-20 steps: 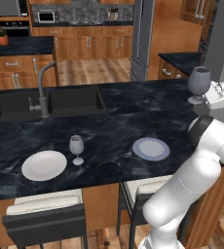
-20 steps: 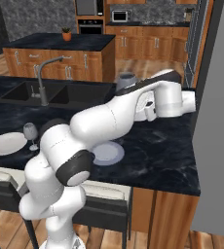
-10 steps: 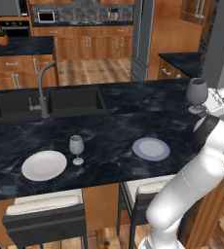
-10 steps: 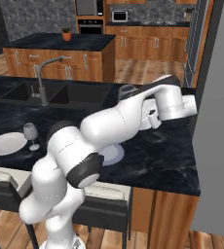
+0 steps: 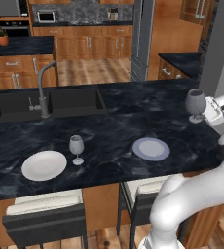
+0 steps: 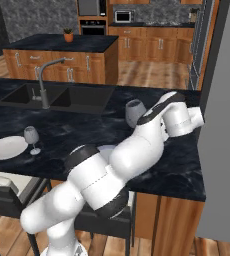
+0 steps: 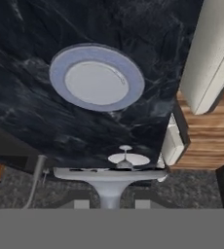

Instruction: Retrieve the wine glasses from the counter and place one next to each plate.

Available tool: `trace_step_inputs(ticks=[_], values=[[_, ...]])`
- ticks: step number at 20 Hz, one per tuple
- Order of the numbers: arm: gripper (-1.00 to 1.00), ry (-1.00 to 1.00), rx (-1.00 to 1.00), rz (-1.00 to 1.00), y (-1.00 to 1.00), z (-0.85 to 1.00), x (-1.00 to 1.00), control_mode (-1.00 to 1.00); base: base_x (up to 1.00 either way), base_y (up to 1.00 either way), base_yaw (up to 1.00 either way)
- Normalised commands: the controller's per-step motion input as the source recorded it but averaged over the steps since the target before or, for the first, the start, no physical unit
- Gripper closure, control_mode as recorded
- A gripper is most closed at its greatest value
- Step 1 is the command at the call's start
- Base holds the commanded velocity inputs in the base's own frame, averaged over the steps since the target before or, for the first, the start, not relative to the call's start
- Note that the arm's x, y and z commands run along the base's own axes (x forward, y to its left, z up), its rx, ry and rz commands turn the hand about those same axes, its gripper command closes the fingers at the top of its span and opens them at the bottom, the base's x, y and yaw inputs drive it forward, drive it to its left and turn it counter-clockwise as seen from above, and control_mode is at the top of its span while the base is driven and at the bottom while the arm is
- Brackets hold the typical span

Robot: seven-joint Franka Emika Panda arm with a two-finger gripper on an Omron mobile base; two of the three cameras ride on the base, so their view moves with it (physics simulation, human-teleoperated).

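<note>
A grey wine glass hangs upright above the right end of the black marble counter, with my gripper shut on its stem. The hand view looks past its round foot, between my fingertips, down at the bluish-grey plate. That plate lies to the front left of the held glass. A second wine glass stands just right of the white plate at the counter's front left. Both show small and far in the hand view, the glass by the plate.
A sink with a grey tap is sunk into the counter's back left. Two stools stand under the front edge. A grey wall rises close on the right. A kitchen island stands behind.
The arm has lowered the held wine glass toward the counter, and the glass stays in the grip. The other glass and both plates have not moved.
</note>
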Motion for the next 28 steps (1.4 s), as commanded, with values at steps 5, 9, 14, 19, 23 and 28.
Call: trace_step_inputs(ticks=[5,9,14,19,23,28], values=[[1.0,0.0,-0.04,-0.05,0.0,-0.4,0.0,-1.0,0.0,0.0,0.0],[1.0,0.0,-0.03,-0.05,0.0,-0.41,0.0,-1.0,0.0,0.0,0.0],[1.0,0.0,0.0,0.0,0.0,-0.38,0.0,-1.0,0.0,0.0,0.0],[1.0,0.0,0.0,0.0,0.0,-0.47,0.0,-1.0,0.0,0.0,0.0],[1.0,0.0,0.0,0.0,0.0,-0.51,0.04,-1.0,0.0,0.0,0.0],[1.0,0.0,0.0,0.0,0.0,-0.51,0.19,-1.0,0.0,0.0,0.0]])
